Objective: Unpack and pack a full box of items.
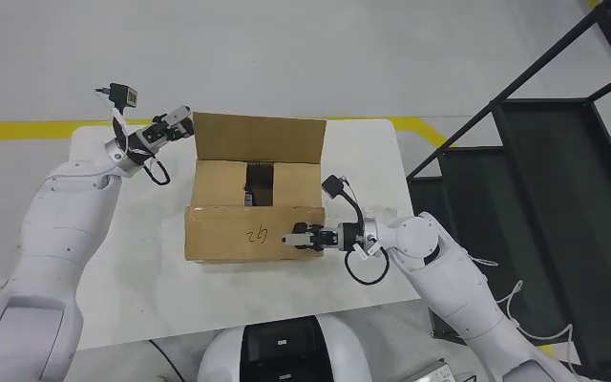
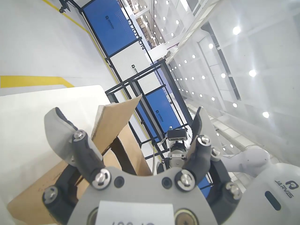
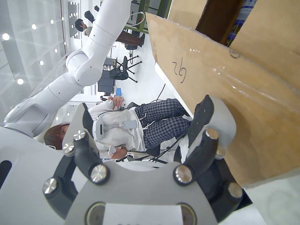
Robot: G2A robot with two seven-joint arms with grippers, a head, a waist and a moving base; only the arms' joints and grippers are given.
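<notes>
A brown cardboard box (image 1: 253,205) stands in the middle of the white table (image 1: 134,286). Its far flap (image 1: 260,138) stands upright, and its near flap (image 1: 250,234), marked with handwriting, is folded inward. A dark gap (image 1: 260,181) between the inner flaps shows blue-and-white packaged items (image 3: 247,3). My left gripper (image 1: 177,122) is open at the left corner of the far flap (image 2: 114,118), whose edge lies between the fingers (image 2: 58,122). My right gripper (image 1: 298,237) (image 3: 144,115) is open at the right part of the near flap (image 3: 234,83), one finger (image 3: 206,113) against the cardboard.
A black metal stair frame (image 1: 535,153) stands right of the table. A yellow floor line (image 1: 38,129) runs behind it. Bare table surface lies left of the box and in front of it.
</notes>
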